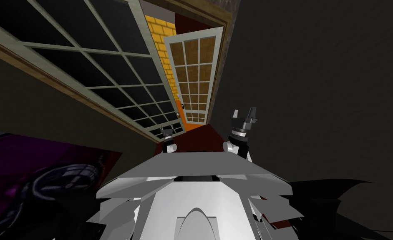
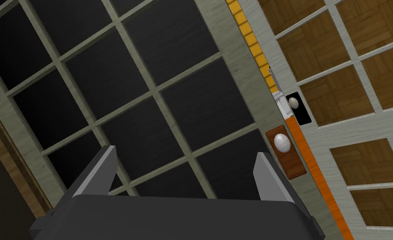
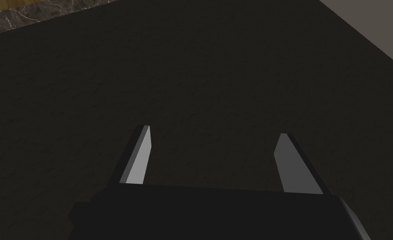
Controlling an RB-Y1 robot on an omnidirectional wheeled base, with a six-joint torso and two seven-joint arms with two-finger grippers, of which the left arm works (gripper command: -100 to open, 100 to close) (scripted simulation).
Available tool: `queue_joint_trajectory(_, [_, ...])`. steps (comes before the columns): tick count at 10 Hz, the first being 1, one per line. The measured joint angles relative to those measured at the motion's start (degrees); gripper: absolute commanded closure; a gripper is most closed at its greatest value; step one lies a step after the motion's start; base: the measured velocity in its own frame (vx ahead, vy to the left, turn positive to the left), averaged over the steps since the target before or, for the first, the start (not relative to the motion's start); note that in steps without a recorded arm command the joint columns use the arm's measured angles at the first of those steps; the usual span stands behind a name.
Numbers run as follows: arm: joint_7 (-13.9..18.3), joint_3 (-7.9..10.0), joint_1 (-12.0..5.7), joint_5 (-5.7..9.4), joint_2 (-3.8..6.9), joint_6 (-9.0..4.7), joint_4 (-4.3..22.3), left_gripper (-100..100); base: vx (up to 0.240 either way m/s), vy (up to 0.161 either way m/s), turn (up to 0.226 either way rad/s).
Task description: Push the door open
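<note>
A pale-framed door leaf with dark panes (image 1: pixel 87 54) runs along my left side. In the left wrist view this leaf (image 2: pixel 141 104) lies just ahead of my open left gripper (image 2: pixel 185 156); I cannot tell whether the tips touch it. Its pale round knob (image 2: pixel 281 142) sits on a brown plate beside one finger (image 2: pixel 266 171). Beyond a narrow orange gap stands a second leaf (image 2: pixel 350 83) with wood-coloured panes and its own knob (image 2: pixel 293 102). In the head view my left gripper (image 1: pixel 166 132) is low by the dark-paned leaf. My right gripper (image 1: pixel 245 114) is raised and open (image 3: pixel 214 139), with nothing between its fingers.
The second leaf (image 1: pixel 193 71) stands ahead, with a yellow brick wall (image 1: pixel 162 46) and an orange strip (image 1: pixel 182 121) showing between the leaves. A dark wall (image 1: pixel 316 104) closes my right side. Dark red floor (image 1: pixel 200 139) lies ahead. A purple picture (image 1: pixel 33 175) lies at lower left.
</note>
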Motion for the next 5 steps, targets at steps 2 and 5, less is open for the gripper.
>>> queue_joint_trajectory(2, [2.1, 0.2, -1.17, 1.2, 0.15, -0.95, 3.2, -100, 0.094, 0.031, -0.096])
queue_joint_trajectory(5, [5.2, 0.48, -2.68, 3.05, 0.22, -2.1, 7.7, -100, 0.099, 0.026, -0.091])
